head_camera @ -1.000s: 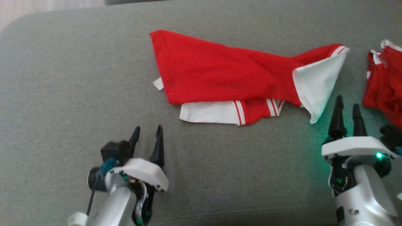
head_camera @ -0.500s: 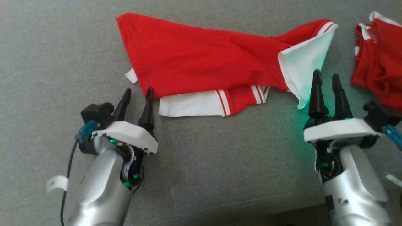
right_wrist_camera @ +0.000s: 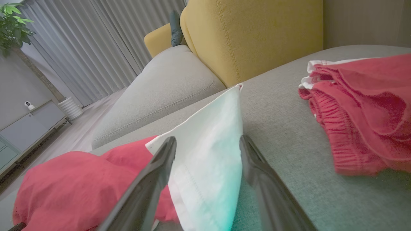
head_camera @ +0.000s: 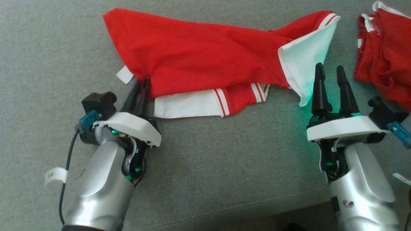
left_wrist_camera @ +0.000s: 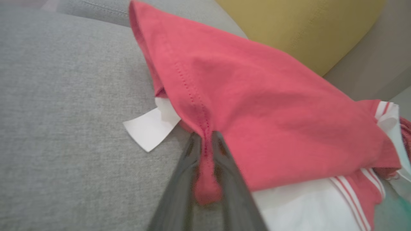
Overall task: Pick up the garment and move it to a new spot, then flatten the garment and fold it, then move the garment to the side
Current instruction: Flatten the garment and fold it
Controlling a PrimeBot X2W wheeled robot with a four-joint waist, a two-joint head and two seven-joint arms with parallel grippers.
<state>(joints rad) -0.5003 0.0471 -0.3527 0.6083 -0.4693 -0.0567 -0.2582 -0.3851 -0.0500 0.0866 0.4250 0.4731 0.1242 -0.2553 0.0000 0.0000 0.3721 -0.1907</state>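
The garment [head_camera: 205, 61] is a red shirt with white panels and red-striped trim, lying crumpled across the grey cushion [head_camera: 224, 160]. My left gripper [head_camera: 143, 82] is at its near-left corner, shut on the red hem. The left wrist view shows the red seam [left_wrist_camera: 205, 150] pinched between the two fingers of the left gripper [left_wrist_camera: 205, 138]. My right gripper [head_camera: 329, 69] stands open at the garment's right end. In the right wrist view the white panel [right_wrist_camera: 208, 154] lies between the spread fingers of the right gripper [right_wrist_camera: 207, 139], which are not closed on it.
A second red garment [head_camera: 382, 57] with an elastic band lies bunched at the far right, close to my right gripper. A white label [head_camera: 123, 74] sticks out beside the left fingers. A yellow back cushion [right_wrist_camera: 257, 32] rises behind the seat.
The camera has tilted. My left gripper reached the garment's near-left corner and closed on the red hem. My right gripper moved up to the white panel and stayed open.
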